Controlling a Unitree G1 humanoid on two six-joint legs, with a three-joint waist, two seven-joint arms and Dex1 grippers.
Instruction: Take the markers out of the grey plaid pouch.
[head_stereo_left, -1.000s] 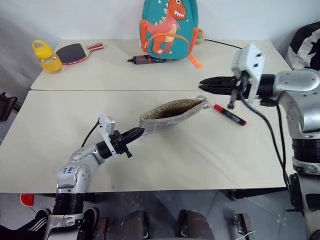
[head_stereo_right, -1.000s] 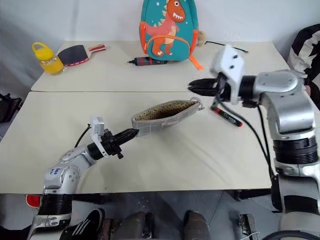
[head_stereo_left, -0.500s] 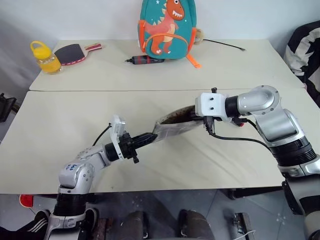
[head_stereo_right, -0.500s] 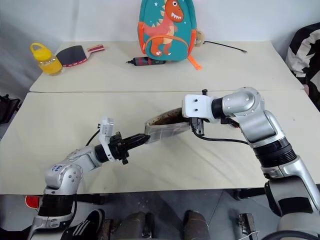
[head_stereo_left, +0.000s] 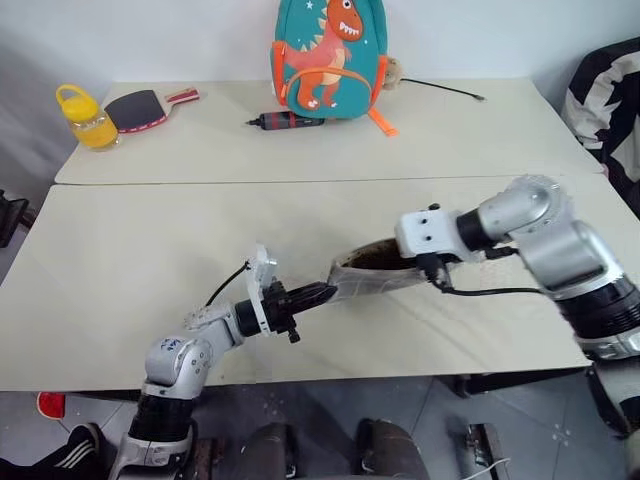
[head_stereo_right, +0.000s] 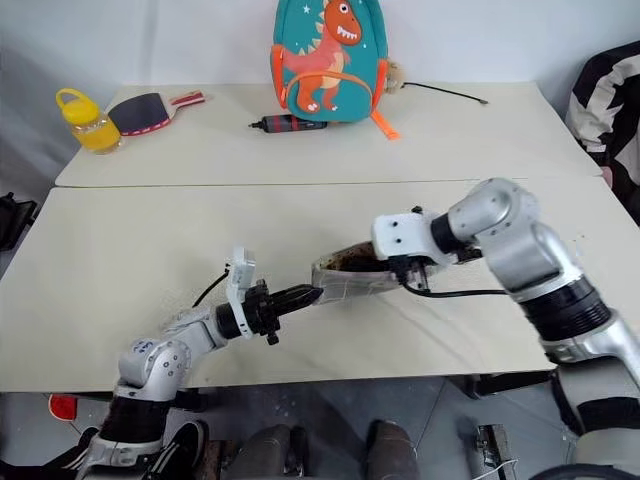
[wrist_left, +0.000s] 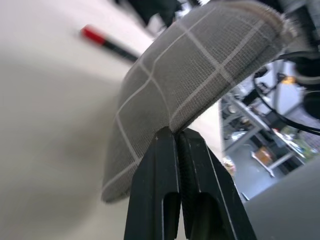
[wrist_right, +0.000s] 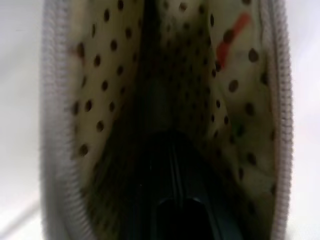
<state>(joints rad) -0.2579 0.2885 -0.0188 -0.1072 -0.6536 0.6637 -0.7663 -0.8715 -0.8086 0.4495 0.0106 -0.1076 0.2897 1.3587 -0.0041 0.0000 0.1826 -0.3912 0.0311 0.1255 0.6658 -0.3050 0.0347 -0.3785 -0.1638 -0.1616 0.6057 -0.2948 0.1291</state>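
The near table (head_stereo_left: 120, 300) carries the action. The grey plaid pouch (head_stereo_left: 372, 280) sits mid-table, mouth gaping upward, its low end at eight o'clock pinched tight in the left gripper (head_stereo_left: 322, 294). At the two o'clock end, the right gripper (wrist_right: 172, 165) dips into the dotted lining, fingers pressed together. A red marker (wrist_left: 107, 42) lies on the table beyond the pouch.

Grey plaid pouch (head_stereo_right: 350, 282) (mouth open) between left hand (head_stereo_right: 312, 294) and right hand (head_stereo_right: 397, 262)
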